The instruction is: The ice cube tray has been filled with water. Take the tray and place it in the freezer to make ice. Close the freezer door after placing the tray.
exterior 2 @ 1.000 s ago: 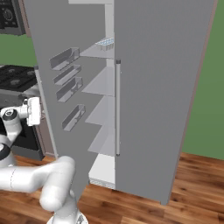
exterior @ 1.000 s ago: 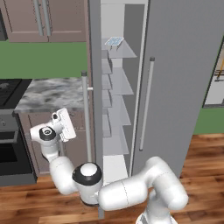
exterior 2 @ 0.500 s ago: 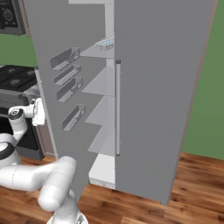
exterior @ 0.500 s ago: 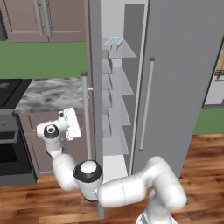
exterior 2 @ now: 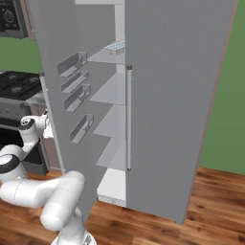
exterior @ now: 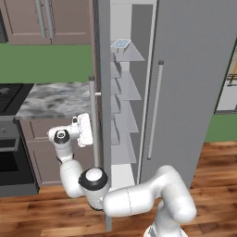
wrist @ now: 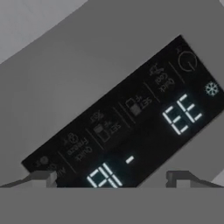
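Hand view: dispenser panel (wrist: 131, 127), "Quick Freeze".

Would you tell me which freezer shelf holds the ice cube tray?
The top shelf; the ice cube tray sits toward its back, while lower shelves look bare.

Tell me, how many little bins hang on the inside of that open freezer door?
4 door bins, stacked down the freezer door: top, second, third, lowest. The robot's arm may hide more lower down.
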You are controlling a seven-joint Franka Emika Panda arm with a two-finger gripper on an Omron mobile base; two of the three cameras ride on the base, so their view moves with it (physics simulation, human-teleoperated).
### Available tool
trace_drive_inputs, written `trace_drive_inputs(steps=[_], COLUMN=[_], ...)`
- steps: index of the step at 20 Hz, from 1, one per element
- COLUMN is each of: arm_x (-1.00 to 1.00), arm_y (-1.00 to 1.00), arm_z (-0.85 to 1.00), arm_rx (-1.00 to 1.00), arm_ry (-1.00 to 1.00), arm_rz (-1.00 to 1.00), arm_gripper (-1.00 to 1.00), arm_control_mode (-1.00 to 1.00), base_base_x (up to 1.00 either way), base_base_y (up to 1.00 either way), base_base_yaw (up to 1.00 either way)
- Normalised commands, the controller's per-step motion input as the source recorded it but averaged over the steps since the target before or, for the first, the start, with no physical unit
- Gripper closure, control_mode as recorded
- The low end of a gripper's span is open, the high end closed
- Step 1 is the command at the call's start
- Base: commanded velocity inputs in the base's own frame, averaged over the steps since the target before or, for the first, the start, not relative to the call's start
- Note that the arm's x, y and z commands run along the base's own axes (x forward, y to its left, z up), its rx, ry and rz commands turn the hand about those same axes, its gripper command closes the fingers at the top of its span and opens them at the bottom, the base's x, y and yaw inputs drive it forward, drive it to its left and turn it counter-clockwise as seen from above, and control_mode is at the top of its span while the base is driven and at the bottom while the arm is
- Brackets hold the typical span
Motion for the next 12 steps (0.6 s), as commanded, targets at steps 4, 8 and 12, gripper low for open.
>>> trace_drive_inputs(steps=[4,8,12], arm_x=[0.00,0.00,0.00], arm_y=[-0.55,-0.57,-0.62], arm_z=[-0.06,-0.05,-0.01], arm_rx=[-0.03,-0.02,-0.02], arm_ry=[0.00,0.00,0.00], arm_rz=[-0.13,-0.12,-0.10], arm_gripper=[-1.00,-1.00,-1.00], arm_control_mode=[-1.00,-1.00,-1.00], base_base_x=[0.00,0.00,0.00], base_base_y=[0.00,0.00,0.00], base_base_yaw=[0.00,0.00,0.00])
